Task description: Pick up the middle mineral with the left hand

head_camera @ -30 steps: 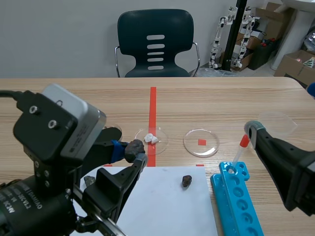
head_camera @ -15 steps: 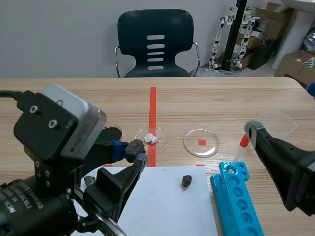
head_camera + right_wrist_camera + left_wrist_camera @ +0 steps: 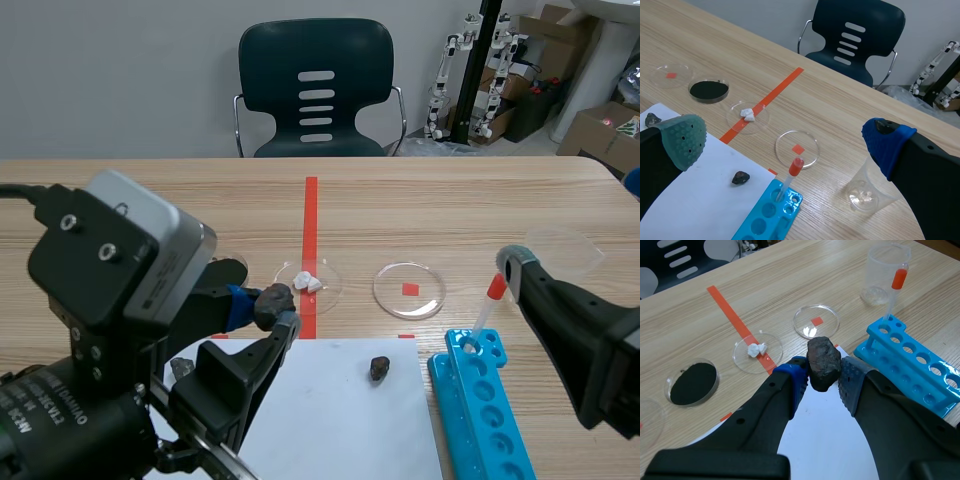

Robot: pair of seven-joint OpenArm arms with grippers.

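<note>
We count three minerals. The lifted mineral (image 3: 823,362), dark and lumpy, is pinched between the pads of the left tool (image 3: 824,377), which is closed on it and holds it clear of the worktop (image 3: 450,200), above the far edge of the single white sheet (image 3: 340,420), near the red tape line. The other two lie on that sheet: a grey mineral (image 3: 181,367) toward the left arm's side and a small dark mineral (image 3: 379,368) toward the right.

We count four petri dishes: one with white crumbs (image 3: 747,115), one with black powder (image 3: 709,89), and two each showing a red square, the nearer red-square dish (image 3: 797,148) and the far red-square dish (image 3: 671,75). There is one blue rack (image 3: 480,410) with one red-capped dropper (image 3: 489,303) standing in its far hole, one clear cup (image 3: 867,192) and one dark chair (image 3: 316,85).

The right tool (image 3: 786,140) is spread wide with nothing between its fingers, to the right of the rack.

Against the earlier pictures we find no difference: the lifted mineral sits at the same height in the same grip, and the right arm has not shifted.
</note>
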